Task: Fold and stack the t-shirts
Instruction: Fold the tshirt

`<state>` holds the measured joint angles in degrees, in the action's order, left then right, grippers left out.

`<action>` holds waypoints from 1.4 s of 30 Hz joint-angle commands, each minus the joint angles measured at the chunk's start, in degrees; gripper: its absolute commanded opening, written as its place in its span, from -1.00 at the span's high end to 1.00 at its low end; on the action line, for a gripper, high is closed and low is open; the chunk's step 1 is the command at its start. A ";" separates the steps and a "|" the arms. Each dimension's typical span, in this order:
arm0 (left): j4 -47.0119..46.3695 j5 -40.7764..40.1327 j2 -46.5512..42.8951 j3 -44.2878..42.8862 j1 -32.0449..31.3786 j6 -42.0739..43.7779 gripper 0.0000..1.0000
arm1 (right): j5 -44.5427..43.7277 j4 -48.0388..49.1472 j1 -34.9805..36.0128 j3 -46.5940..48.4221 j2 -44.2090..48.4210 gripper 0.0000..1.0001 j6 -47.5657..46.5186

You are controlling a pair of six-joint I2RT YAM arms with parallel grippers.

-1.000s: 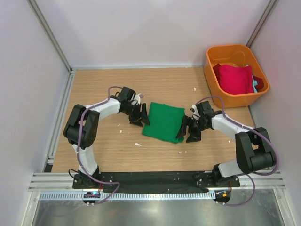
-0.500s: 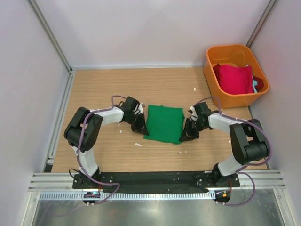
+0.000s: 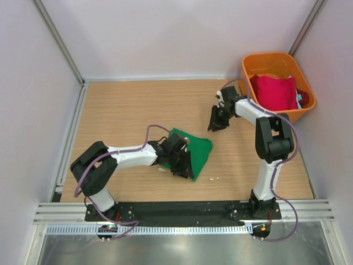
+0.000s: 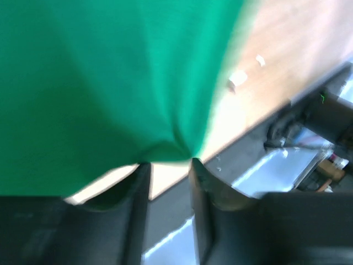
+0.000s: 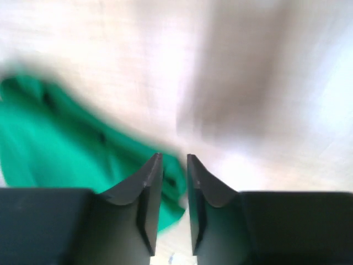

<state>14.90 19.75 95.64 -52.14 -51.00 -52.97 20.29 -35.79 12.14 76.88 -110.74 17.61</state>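
Left claw (image 3: pixel 185 165) partly open, empty, at green shirt's near edge, mid table (image 3: pixel 121 110); right claw (image 3: pixel 217 121) narrow, empty, beyond shirt's far side by bin (image 3: pixel 249 95); left arm nearer.

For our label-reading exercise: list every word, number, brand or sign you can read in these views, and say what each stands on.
No readable text in any view.
green shirt: plain, no print.
red shirt: plain, no print.
bin: no label showing.
board below the left arm's base: too small to read any marking.
Both wrist views: blurred, nothing legible.
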 commanded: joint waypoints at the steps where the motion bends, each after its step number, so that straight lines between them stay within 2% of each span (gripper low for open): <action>1: 0.40 2.57 -2.46 -3.32 -1.91 -0.39 0.21 | -7.19 -5.85 -0.63 12.20 -2.81 0.28 -5.56; 2: 1.70 1.79 -3.69 -4.36 -1.56 0.58 0.15 | -8.24 -6.83 -0.63 13.72 -3.08 0.22 -5.83; 3: 2.85 1.18 -6.75 -5.33 -1.21 1.54 0.04 | -10.43 -7.53 -0.63 14.86 -2.65 0.06 -5.92; 7: 8.12 -1.29 -10.73 -12.27 2.65 7.34 -0.18 | -7.65 -9.48 -0.63 14.88 1.48 -0.05 -4.52; 10: 10.06 0.82 -10.38 -17.63 9.84 11.65 -0.14 | -1.94 -5.28 -0.63 7.69 8.05 -0.05 -0.48; 12: 8.58 3.43 -9.07 -19.66 12.93 14.56 0.02 | 2.71 2.16 -0.63 -0.65 12.02 0.00 2.94; 13: 7.61 5.54 -6.10 -20.54 16.17 15.00 0.09 | 9.00 6.13 -0.54 -7.73 13.69 0.05 7.66; 14: 6.73 8.35 -3.90 -22.20 17.68 15.26 0.28 | 12.63 10.52 -0.54 -11.54 16.67 0.24 10.58; 15: 5.77 12.64 -1.96 -22.82 18.91 15.00 0.38 | 15.19 15.09 -0.63 -15.15 17.74 0.42 13.57; 16: 2.37 14.68 1.88 -23.18 20.49 14.22 0.42 | 19.48 25.49 -0.54 -22.14 18.71 0.59 20.73; 17: -0.02 16.27 3.49 -22.83 20.94 13.43 0.53 | 20.22 30.21 -0.54 -25.17 20.20 0.83 23.41; 18: -2.13 17.24 4.90 -22.66 21.29 11.85 0.58 | 20.57 34.69 -0.45 -27.90 20.99 0.90 26.22; 19: -6.50 19.08 6.48 -22.39 21.47 11.14 0.61 | 20.92 43.09 -0.45 -30.28 21.35 0.93 28.43; 23: -16.98 21.82 12.63 -19.76 21.65 6.84 0.71 | 22.68 55.20 0.51 -37.24 19.69 0.97 36.51; 28: -25.60 23.32 15.72 -17.47 22.53 2.79 0.75 | 24.17 72.41 0.87 -43.29 14.33 0.97 45.48; 39: -33.26 26.04 25.56 -17.64 26.39 1.64 0.80 | 22.16 112.65 0.69 -50.16 -5.00 0.97 62.62; 42: -32.31 24.39 29.25 -19.31 27.36 4.00 0.84 | 20.93 114.20 0.60 -50.34 -7.82 0.97 64.31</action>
<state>-14.85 43.99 122.80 -69.45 -24.86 -50.70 43.24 67.13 12.69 27.20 -116.42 76.84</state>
